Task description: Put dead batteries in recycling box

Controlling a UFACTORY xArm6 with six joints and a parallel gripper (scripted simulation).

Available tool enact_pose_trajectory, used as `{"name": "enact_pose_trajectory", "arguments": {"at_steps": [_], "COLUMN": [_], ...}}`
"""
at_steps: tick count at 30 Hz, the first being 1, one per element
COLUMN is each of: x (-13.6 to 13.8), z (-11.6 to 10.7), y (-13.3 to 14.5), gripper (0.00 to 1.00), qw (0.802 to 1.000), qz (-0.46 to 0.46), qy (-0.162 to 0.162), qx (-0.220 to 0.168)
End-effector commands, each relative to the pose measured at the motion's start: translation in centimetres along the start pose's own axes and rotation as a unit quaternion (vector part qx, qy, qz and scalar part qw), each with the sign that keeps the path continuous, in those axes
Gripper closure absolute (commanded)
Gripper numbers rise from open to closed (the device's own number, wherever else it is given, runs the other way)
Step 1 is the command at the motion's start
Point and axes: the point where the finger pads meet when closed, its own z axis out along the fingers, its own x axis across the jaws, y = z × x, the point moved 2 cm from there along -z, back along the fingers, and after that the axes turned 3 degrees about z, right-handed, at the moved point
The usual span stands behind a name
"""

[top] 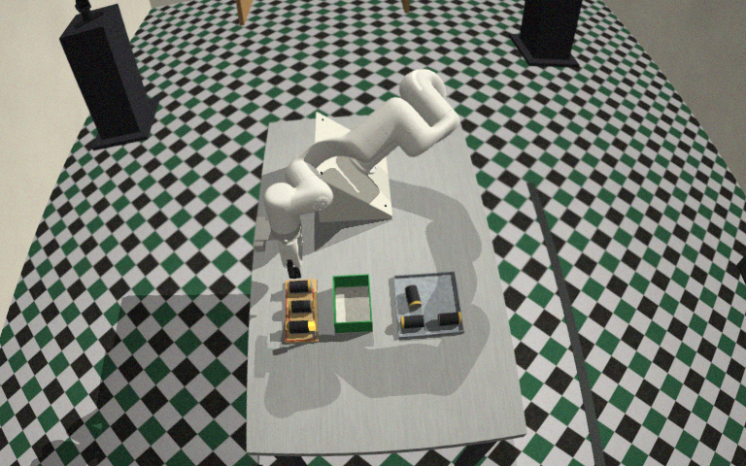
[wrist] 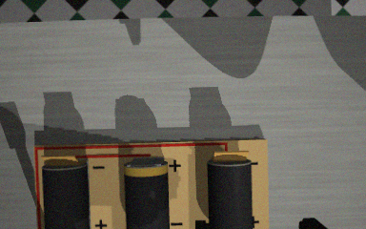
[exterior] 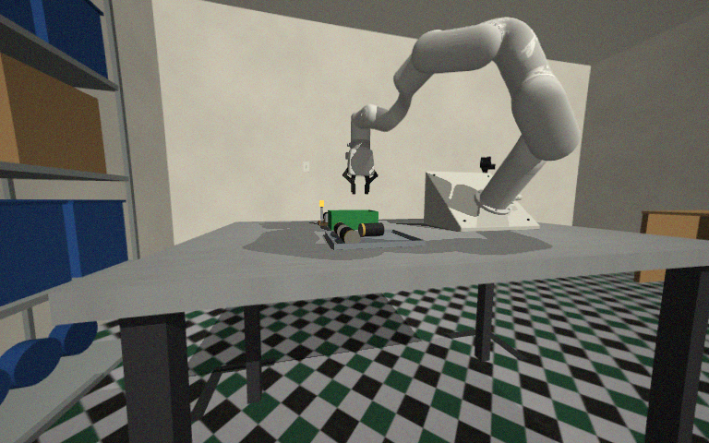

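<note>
Currently the white six-joint arm [top: 362,143] [exterior: 460,49] is reaching over the grey table [top: 385,417] [exterior: 209,256], its black-fingered gripper [top: 293,275] [exterior: 360,192] [wrist: 256,223] pointing down. Fingers standing partway apart, moderately wide, gripping nothing; tips hanging above the table, near the end of the tan rectangular battery holder [top: 313,296] [wrist: 259,191] closest to the arm's base.

Three black cylindrical batteries [top: 300,306] [wrist: 147,200] are lying side by side in the holder. Wrist view: the middle one is showing a yellow-banded end toward the top of the view, by a plus mark; its two neighbours are meeting brass-coloured contacts at that side, by minus marks.

Small bulb [top: 311,326] [exterior: 321,203] at the holder's far end is showing bright yellow.

Green open-topped recycling box [top: 352,330] [exterior: 353,219] is standing upright and level between holder and tray, no battery showing inside from above.

Shallow blue-grey square tray [top: 434,285] [exterior: 378,246] is carrying the other three black, yellow-banded batteries [top: 412,295] [exterior: 371,229], all lying on their sides
</note>
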Motion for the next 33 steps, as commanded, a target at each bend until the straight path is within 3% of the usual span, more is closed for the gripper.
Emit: {"name": "enact_pose_trajectory", "arguments": {"at_steps": [1, 8, 14, 16, 20, 31, 33], "x": [-0.1, -0.2, -1.4, -1.4, -3.1, -6.2, -6.2], "z": [-2.4, -2.4, -2.4, -2.4, -2.4, -2.4, -2.4], "y": [0.0, 0.5, 3.8, 3.8, 8.5, 17.2, 17.2], "gripper": [0.49, 0.49, 0.49, 0.49, 0.49, 0.49, 0.49], "qw": [1.000, 1.000, 1.000, 1.000, 1.000, 1.000, 1.000], "qz": [-0.001, -0.001, -0.001, -0.001, -0.001, -0.001, -0.001], "qy": [-0.001, -0.001, -0.001, -0.001, -0.001, -0.001, -0.001], "qx": [0.000, 0.000, 0.000, 0.000, 0.000, 0.000, 0.000]}}
